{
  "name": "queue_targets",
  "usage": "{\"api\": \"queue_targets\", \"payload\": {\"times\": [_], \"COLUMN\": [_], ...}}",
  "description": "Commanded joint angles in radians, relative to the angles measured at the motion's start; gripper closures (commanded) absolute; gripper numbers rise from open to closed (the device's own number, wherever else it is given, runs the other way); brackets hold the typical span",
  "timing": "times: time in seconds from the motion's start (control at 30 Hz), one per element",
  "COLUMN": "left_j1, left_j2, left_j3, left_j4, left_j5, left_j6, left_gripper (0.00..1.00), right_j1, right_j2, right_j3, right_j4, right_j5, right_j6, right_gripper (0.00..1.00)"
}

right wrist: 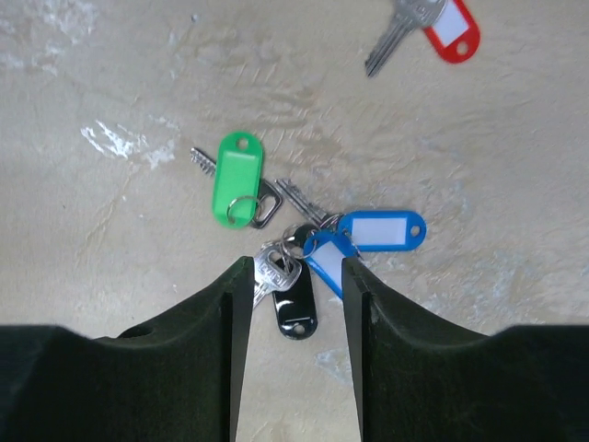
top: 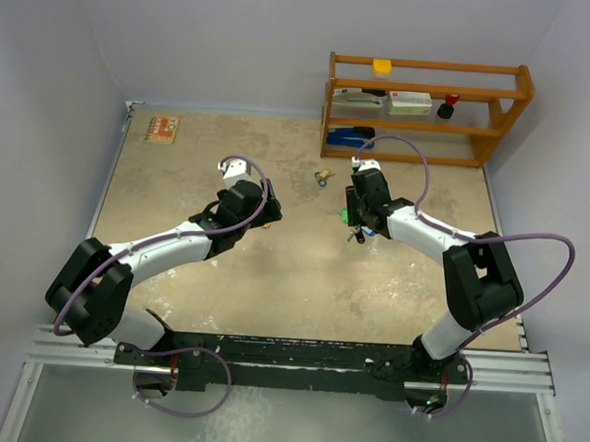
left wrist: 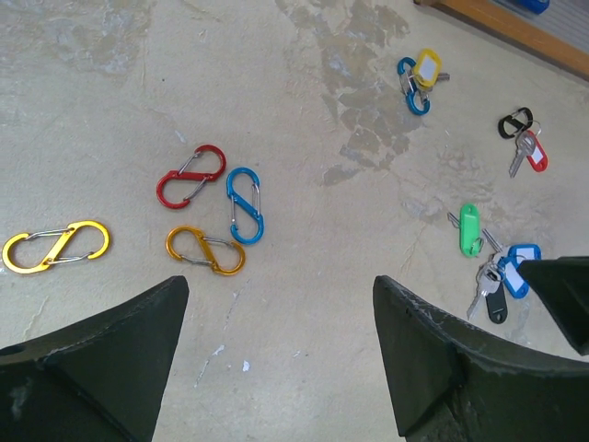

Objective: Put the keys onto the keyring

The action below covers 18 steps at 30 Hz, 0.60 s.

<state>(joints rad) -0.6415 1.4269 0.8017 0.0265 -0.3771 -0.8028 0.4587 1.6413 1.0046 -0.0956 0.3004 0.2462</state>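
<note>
Silver metal keys with coloured plastic tags lie on the beige, mottled worktop, in the right-hand half of the work area.

**Right tool.** Positioned directly over the main cluster of keys. The jaws stand apart with a narrow gap, released rather than clenched. In the right wrist view the gap frames a silver key head, a black tag and the end of a blue tag. Contact between the pads and these items cannot be determined.

**Key cluster.** A green tag with a small split ring lies just beyond the fingertips. A second blue tag extends to the right of it. All items in the cluster touch or overlap.

**Outlying keys.** A red-tagged key lies apart, further from the arm bases. A yellow-tagged key is joined to a blue clip and lies near the wooden shelf.

**Left tool.** Fully released, jaws wide, grasping nothing. It is located well to the left of the key cluster.

**Other items.** Four oval clips lie ahead of the left tool: red clip, blue clip, orange clip and yellow clip. The first three are grouped closely; the yellow clip lies apart to the left.
</note>
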Motion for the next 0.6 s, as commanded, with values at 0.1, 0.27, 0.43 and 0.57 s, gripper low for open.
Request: {"api": "queue_targets", "payload": {"times": [0.1, 0.27, 0.43, 0.57], "left_j1": [0.009, 0.010, 0.009, 0.009], "left_j2": [0.010, 0.046, 0.055, 0.056], "left_j3": [0.007, 0.028, 0.029, 0.029], "left_j4": [-0.007, -0.032, -0.032, -0.033], "left_j5": [-0.094, -0.113, -0.110, -0.109], "left_j6": [-0.039, -0.040, -0.038, -0.036], "left_gripper": [0.22, 0.22, 0.22, 0.22], "right_j1": [0.018, 0.031, 0.032, 0.032], "right_j2": [-0.014, 0.006, 0.021, 0.035], "right_j3": [-0.023, -0.020, -0.026, -0.023], "right_j4": [0.001, 0.002, 0.007, 0.001], "right_j5": [-0.039, -0.046, -0.041, -0.031], "right_j6": [0.029, 0.029, 0.029, 0.038], "right_gripper": [0.56, 0.57, 0.59, 0.61]}}
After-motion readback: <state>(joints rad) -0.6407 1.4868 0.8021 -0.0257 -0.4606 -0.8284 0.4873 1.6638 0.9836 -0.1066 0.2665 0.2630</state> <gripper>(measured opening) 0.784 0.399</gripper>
